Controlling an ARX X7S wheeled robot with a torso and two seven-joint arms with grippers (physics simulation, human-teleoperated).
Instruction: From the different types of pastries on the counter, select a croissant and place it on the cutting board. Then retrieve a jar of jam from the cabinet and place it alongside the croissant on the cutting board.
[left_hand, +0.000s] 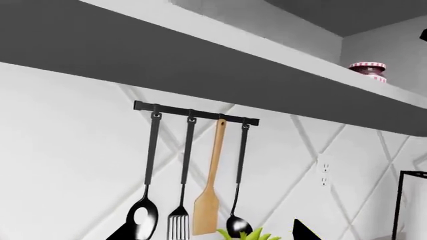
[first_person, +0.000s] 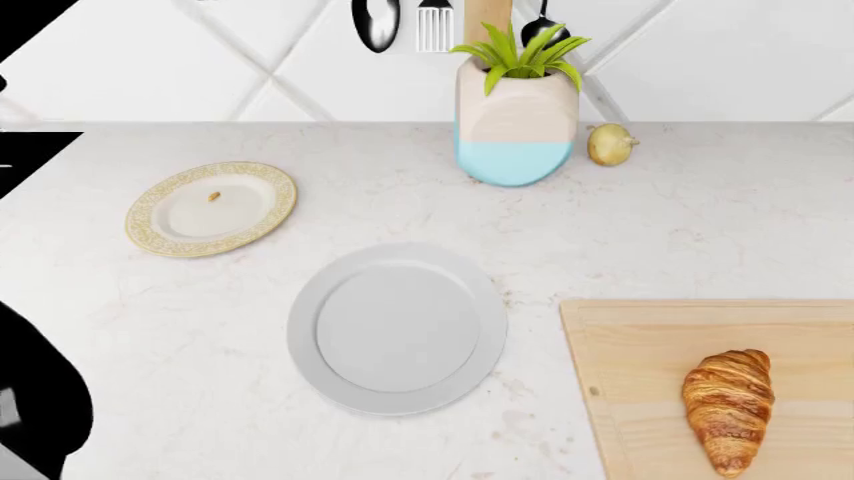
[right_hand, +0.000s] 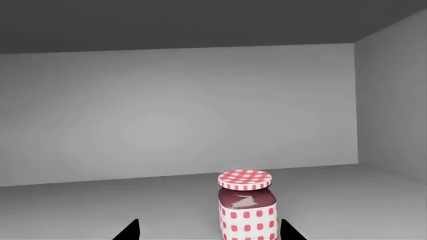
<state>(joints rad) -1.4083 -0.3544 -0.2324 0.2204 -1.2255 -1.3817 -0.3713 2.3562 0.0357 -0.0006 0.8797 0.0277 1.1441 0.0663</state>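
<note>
One squat jam jar (right_hand: 246, 205), red-checked lid, bottom centre of right wrist view on grey cabinet shelf, between wide-spread right gripper (right_hand: 210, 231) tips, untouched. Golden croissant (first_person: 729, 408) on pale wooden board (first_person: 641, 350). Left gripper state: cannot tell. Risk: off-centre closure could topple jar.

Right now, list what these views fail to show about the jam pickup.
- Right tool: only two dark fingertips show, cut off by the right wrist view's edge; whether they touch the jar of jam is unclear.
- Jar base: cut off by that same edge.
- Left tool: only dark tips at the frame edge.
- Cutting board: runs out of the head view, so free space beside the croissant is partly unseen.
</note>
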